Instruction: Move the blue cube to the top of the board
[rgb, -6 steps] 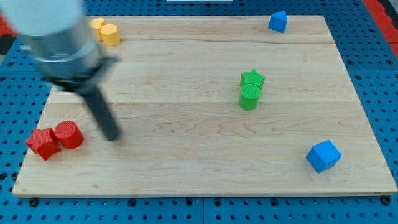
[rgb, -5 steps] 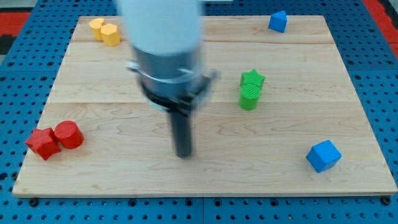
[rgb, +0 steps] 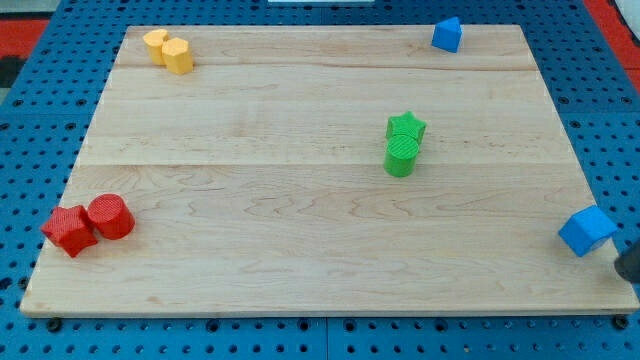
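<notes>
1. Blue cube (rgb: 587, 231) sits at the view's right edge of the wooden board (rgb: 300, 200), low on that side, and overhangs the edge a little; it is far from the view's top.
2. My tip (rgb: 630, 272) is the dark shape at the frame's right border, just below and to the right of the blue cube, off the board; only a sliver shows, so I cannot tell whether it touches the cube; the end effector is a plain rod with nothing to spread or pinch.
3. Green star (rgb: 406, 127) and green cylinder (rgb: 401, 157) stand touching, right of the board's centre, the star toward the view's top; they are well apart from the blue cube.
4. A second, smaller blue block (rgb: 447, 35) rests near the view's top right corner; its shape is not clear.
5. Two yellow blocks (rgb: 169, 50) touch at the top left.
6. Red cylinder (rgb: 110, 217) and another red block (rgb: 69, 230) touch at the lower left.
7. The board lies on a blue perforated table (rgb: 40, 100).
</notes>
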